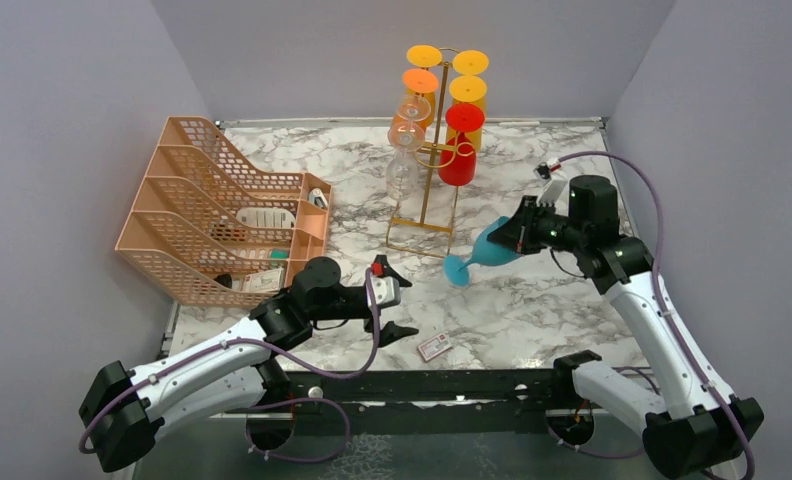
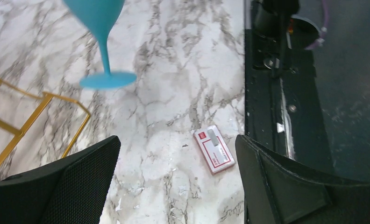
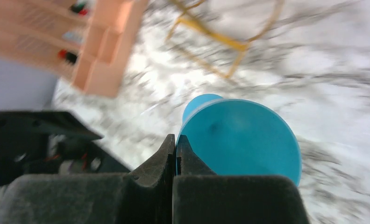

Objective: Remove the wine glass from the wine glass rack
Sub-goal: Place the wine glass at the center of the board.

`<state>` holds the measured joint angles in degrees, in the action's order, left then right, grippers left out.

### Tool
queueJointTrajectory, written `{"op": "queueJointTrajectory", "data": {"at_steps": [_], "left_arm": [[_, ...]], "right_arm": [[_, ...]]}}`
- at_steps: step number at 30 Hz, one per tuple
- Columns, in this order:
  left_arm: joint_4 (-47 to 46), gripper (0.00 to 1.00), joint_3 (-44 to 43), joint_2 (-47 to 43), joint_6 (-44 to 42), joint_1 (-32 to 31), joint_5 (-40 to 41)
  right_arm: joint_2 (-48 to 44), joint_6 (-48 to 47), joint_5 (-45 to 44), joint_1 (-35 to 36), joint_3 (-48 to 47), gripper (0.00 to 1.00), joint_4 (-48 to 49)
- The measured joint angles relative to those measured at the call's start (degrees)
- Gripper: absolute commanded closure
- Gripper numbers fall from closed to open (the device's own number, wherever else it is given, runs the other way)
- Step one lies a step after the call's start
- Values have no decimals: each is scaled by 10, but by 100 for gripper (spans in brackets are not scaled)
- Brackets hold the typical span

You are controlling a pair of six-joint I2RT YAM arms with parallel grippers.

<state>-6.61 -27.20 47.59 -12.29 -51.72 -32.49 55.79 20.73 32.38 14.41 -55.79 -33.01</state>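
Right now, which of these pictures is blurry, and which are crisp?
Right wrist view: the peach tray, gold rack and marble table smear with motion blur, while the blue wine glass looks fairly crisp. Left wrist view: sharp, the small card clearly edged. Top view: evenly lit and sharp, with soft shadows.

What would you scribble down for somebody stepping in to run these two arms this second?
Right jaws: shut on the rim of the blue wine glass.
Left jaws: open, holding nothing, well above the table near a small red and white card.
Done: the blue glass is off the gold wine glass rack, tilted, with its foot pointing toward the rack's base.
Left: probably just setting it down; whether its foot touches the table cannot be told.
Note: other glasses hang on the rack.
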Motion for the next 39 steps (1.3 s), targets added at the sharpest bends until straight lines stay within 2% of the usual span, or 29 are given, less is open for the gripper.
{"op": "queueJointTrajectory", "data": {"at_steps": [7, 10, 13, 20, 27, 33, 35, 39], "left_arm": [[-67, 1, 24, -1, 110, 0, 112], [-82, 1, 24, 0, 162, 0, 154], [-88, 1, 24, 2, 203, 0, 185], [-81, 1, 24, -12, 278, 0, 267], [-61, 1, 24, -56, 344, 0, 323], [-23, 1, 24, -71, 375, 0, 346], [-16, 1, 24, -76, 381, 0, 352], [-12, 1, 24, -79, 385, 0, 359]], "right_arm": [[-33, -9, -309, 0, -5, 99, -4], [-12, -16, -393, 0, -10, 99, 6], [35, -29, -440, 0, -42, 99, 22], [177, -59, -447, 0, -115, 99, 58], [314, -83, -400, 0, -228, 99, 45], [376, -98, -358, 0, -252, 99, 14], [386, -104, -351, 0, -252, 97, 0], [395, -112, -345, 2, -255, 85, -4]]}}
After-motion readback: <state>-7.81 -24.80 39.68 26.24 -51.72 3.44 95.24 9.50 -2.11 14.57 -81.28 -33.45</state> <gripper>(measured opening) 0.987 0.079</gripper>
